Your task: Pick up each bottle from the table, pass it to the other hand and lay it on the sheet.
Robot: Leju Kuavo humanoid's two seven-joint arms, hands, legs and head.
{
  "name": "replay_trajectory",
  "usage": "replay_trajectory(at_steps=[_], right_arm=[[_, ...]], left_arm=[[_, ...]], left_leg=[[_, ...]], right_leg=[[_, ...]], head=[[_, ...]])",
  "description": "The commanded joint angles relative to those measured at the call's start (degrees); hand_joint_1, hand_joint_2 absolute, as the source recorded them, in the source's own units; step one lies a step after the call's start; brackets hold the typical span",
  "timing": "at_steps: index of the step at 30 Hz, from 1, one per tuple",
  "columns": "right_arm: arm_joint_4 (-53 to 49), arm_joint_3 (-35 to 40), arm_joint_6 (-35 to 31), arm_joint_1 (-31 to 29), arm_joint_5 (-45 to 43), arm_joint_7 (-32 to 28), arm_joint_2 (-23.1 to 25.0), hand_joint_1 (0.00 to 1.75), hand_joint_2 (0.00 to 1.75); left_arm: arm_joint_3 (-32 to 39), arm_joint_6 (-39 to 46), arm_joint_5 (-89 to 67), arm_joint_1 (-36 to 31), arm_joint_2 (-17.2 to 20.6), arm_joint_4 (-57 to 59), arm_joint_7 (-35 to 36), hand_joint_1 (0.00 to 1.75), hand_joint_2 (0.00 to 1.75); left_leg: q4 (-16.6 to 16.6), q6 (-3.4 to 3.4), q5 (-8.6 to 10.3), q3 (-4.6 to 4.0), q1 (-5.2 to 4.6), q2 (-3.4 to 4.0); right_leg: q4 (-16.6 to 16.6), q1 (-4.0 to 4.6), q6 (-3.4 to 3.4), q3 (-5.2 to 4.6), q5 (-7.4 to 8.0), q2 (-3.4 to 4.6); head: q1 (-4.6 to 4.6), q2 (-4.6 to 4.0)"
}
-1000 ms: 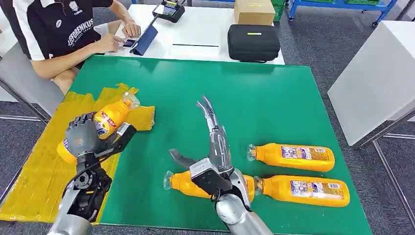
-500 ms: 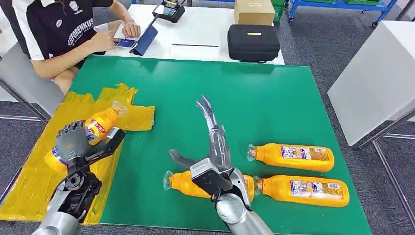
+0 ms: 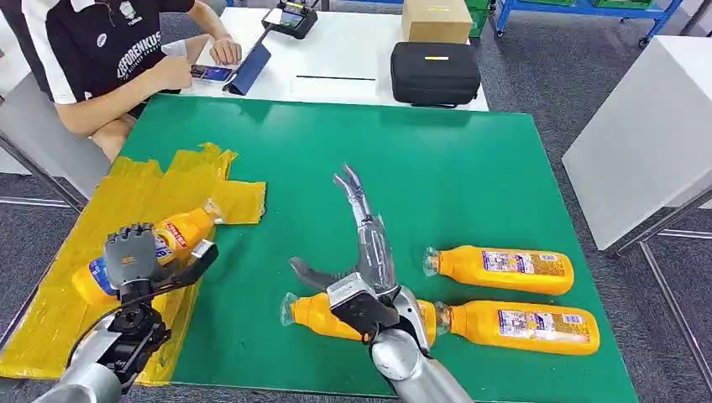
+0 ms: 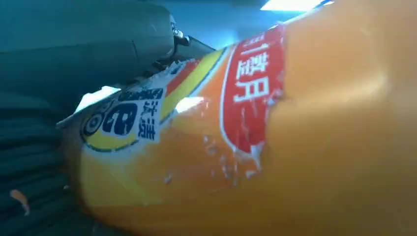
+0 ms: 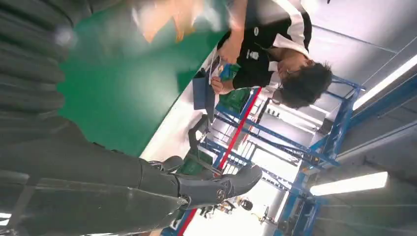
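Left hand (image 3: pixel 130 254) clasping a bottle (image 3: pixel 168 242) low over the yellow sheet (image 3: pixel 50 323), laying-down step underway, release due next; right hand (image 3: pixel 363 252) empty, fingers spread above the nearest bottle (image 3: pixel 312 315) on the green table (image 3: pixel 453 168), ready for the next pick.

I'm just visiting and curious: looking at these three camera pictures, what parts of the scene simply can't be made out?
- Head view: the bottle nearest the robot is partly covered by the right hand and its wrist.
- Head view: whether the held bottle touches the yellow sheet yet; the left hand hides its underside.
- Left wrist view: the held bottle's ends run off the edges; its label print is blurred.
- Right wrist view: the yellow sheet is a blur.
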Motion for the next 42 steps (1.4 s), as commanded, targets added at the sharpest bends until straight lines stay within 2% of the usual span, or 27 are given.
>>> replay_trajectory(at_steps=[1,8,9,10,17,28,32,38,42], right_arm=[[5.56,1.36,1.02,-2.19,-0.41,-0.49,-0.98,0.00,1.75],[6.13,1.40,1.58,-2.87,-0.11,-0.51,-1.06,0.00,1.75],[6.01,1.43,1.31,-2.80,0.72,-0.24,-1.11,0.00,1.75],[5.80,1.55,0.81,-2.74,1.73,0.19,-1.22,0.00,1.75],[4.52,1.24,0.87,-2.07,3.69,1.82,-1.69,0.00,1.75],[4.58,1.26,0.92,-2.12,3.81,1.90,-1.59,0.00,1.75],[4.49,1.19,1.16,-1.98,4.34,2.17,-1.44,0.00,1.75],[3.20,0.46,0.52,-1.06,5.23,2.81,-1.93,0.00,1.75],[1.73,0.24,-1.48,-0.66,9.05,4.12,-2.76,0.00,1.75]], left_arm=[[-14.82,0.65,-0.08,-2.16,3.74,7.52,-3.20,1.75,1.75],[-19.28,0.90,-0.08,-0.94,3.53,5.88,-4.32,1.75,1.75],[-19.30,0.90,-0.08,-0.32,3.39,4.59,-4.07,1.12,1.75],[-19.23,0.90,-0.08,0.21,3.30,3.41,-3.91,0.00,1.75],[-14.41,0.90,-0.08,0.33,1.24,3.97,-1.59,0.00,1.75],[-14.26,0.90,-0.08,-0.01,1.26,4.98,-1.19,0.00,1.75],[-12.10,0.90,0.25,-0.30,0.97,5.90,0.08,0.00,1.75],[5.78,0.90,6.56,3.14,-0.90,-3.75,-8.88,0.00,1.75],[24.55,0.90,18.97,2.66,-5.85,-5.59,-29.39,0.00,1.75]], left_leg=[[-0.05,-0.11,-0.16,0.37,0.02,0.12],[-0.07,-0.13,-0.15,0.50,0.00,0.18],[-0.08,-0.17,-0.18,0.59,-0.01,0.22],[-0.09,-0.15,-0.09,0.46,-0.03,0.15],[-0.09,-0.14,-0.08,0.64,-0.04,-0.09],[-0.07,-0.16,-0.05,0.67,-0.02,-0.15],[-0.07,-0.18,-0.04,0.68,-0.01,-0.12],[-0.08,-0.18,0.00,0.62,-0.02,-0.18],[-0.01,-0.22,-0.09,0.65,0.01,-0.28]], right_leg=[[-0.05,0.04,-0.10,0.35,-0.12,0.04],[-0.05,0.02,-0.11,0.45,-0.10,0.11],[-0.06,0.02,-0.13,0.53,-0.13,0.13],[-0.06,0.00,-0.09,0.42,-0.07,0.10],[-0.07,-0.02,-0.11,0.64,-0.11,-0.05],[-0.05,0.00,-0.13,0.67,-0.10,-0.06],[-0.06,0.01,-0.12,0.68,-0.08,-0.04],[-0.05,-0.01,-0.15,0.61,-0.10,-0.08],[-0.01,0.03,-0.23,0.62,-0.19,-0.25]], head=[[0.00,0.00],[-0.02,0.00],[-0.02,0.00],[-0.02,0.00],[0.00,0.00],[-0.02,0.00],[-0.02,0.00],[0.00,0.00],[0.00,0.00]])
